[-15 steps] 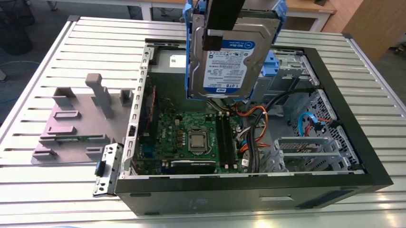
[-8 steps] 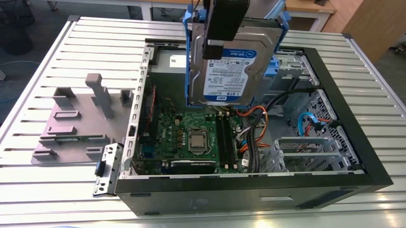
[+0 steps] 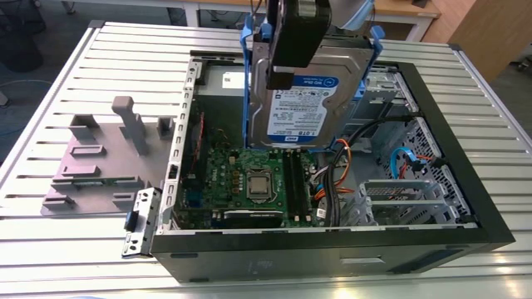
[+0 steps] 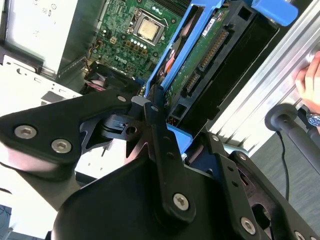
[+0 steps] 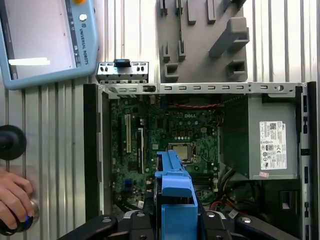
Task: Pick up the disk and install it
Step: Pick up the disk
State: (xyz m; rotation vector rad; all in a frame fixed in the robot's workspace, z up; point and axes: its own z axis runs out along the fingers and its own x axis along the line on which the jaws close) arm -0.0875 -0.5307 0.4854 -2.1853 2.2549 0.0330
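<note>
The disk (image 3: 309, 93), a silver hard drive with a blue-and-white label and blue rails, hangs upright over the open computer case (image 3: 332, 240), above the green motherboard (image 3: 258, 180). My gripper (image 3: 287, 70) is shut on the disk's upper edge from above. In the second wrist view the black fingers (image 4: 156, 117) clamp the blue rail, and the disk's green circuit side (image 4: 200, 70) shows beyond them. In the first wrist view the blue rail of the disk (image 5: 175, 197) stands out from the gripper (image 5: 175, 222) toward the motherboard (image 5: 170, 135).
A grey power supply (image 5: 265, 142) with a white sticker fills one end of the case. A metal drive cage (image 3: 384, 90) sits behind the disk. A grey fixture (image 3: 99, 162) and a metal bracket (image 3: 141, 221) lie on the slatted table. A hand (image 5: 14, 196) rests near a teach pendant (image 5: 45, 42).
</note>
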